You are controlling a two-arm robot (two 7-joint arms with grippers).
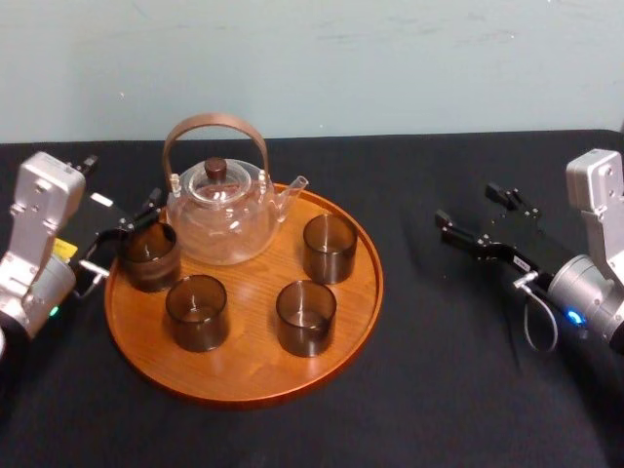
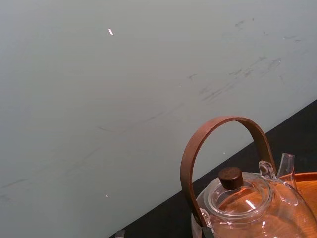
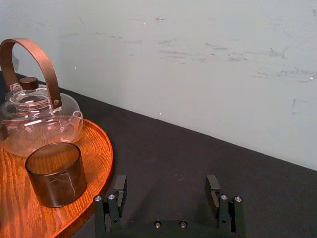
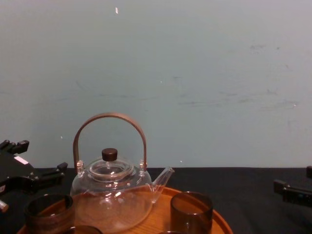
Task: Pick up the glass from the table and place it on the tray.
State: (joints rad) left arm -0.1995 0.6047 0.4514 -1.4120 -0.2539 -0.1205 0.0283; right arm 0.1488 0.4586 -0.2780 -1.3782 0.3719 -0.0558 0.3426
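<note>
On the tray (image 1: 244, 382), the glass (image 1: 148, 255) at its left edge, teapot (image 1: 222, 216) just behind, three glasses (image 1: 306, 317) rightward.

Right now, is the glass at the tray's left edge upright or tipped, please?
Upright: the glass stands mouth-up on the tray, beside the left gripper.

- Left end effector (image 1: 125, 234) hovers at the left, wrist bent, pointing right.
- Right end effector (image 1: 468, 207) hovers at the right, fingers spread wide, pointing left and far.
</note>
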